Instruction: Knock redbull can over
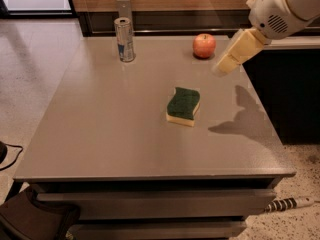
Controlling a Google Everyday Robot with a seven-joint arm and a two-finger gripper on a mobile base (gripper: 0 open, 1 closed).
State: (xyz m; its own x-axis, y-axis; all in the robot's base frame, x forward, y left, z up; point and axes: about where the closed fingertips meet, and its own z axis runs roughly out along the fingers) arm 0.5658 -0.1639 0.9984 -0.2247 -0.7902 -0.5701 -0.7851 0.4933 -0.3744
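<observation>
The redbull can (124, 39) stands upright at the far left of the grey table (100, 129). It is slim and silver with blue markings and a shiny top. My gripper (223, 65) hangs above the table's far right part, on the white arm (282, 6) that comes in from the top right. It is just right of a red apple (204, 45) and far to the right of the can. It holds nothing that I can see.
A green and yellow sponge (183, 105) lies near the table's middle. A metal post (124, 7) stands behind the can. A dark counter (285, 84) runs along the table's right side. A cable (287, 204) lies on the floor at lower right.
</observation>
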